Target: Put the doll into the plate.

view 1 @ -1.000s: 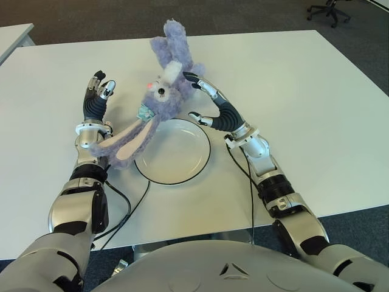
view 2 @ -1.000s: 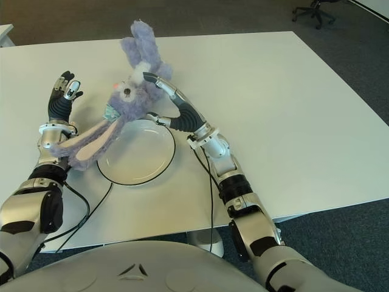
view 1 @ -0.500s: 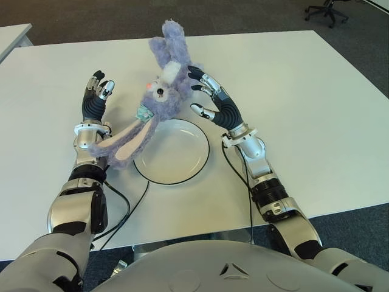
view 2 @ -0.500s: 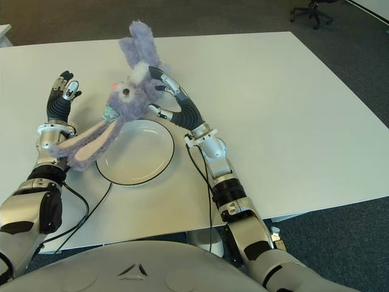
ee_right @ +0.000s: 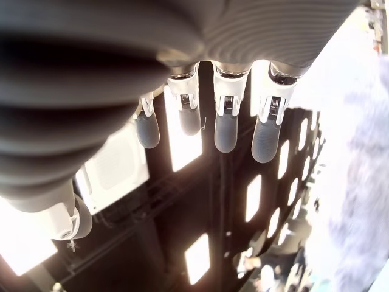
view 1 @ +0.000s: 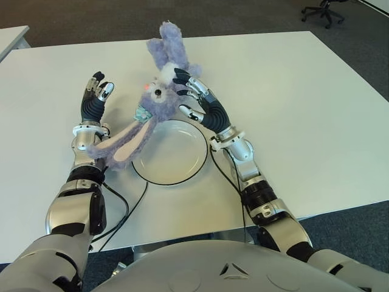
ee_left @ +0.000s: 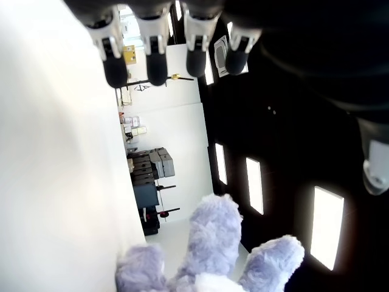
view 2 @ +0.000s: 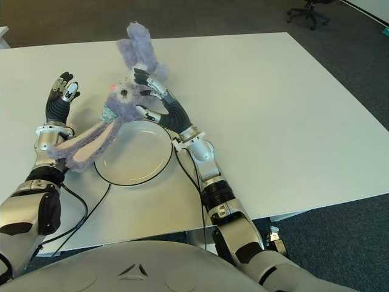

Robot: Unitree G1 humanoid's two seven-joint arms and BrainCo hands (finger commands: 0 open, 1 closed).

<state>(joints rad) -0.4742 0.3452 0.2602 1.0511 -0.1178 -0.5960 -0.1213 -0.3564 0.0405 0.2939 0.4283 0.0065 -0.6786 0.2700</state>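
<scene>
Doll (view 1: 155,97) lies on the counter (view 1: 304,97) behind the plate (view 1: 171,152), its ear trailing left. Right hand (view 1: 193,100), fingers spread, has closed in against its head since before; contact unclear. Left hand (view 1: 94,103), spread, stays left of the doll.

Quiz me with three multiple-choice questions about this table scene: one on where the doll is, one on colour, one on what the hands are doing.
1. Where is the doll?
A. beyond and left of the plate, one long ear draped over the left forearm
B. fully inside the plate
C. on the floor

2. The doll's fur is:
A. green
B. lavender
C. red

3. The right hand is:
A. clenched in a fist
B. out of sight
C. open, fingers spread by the doll's head

Answers: 1 A, the plate is bare. 2 B, pale purple fur. 3 C, straight fingers hold nothing; the left hand is open too, left of the doll.
</scene>
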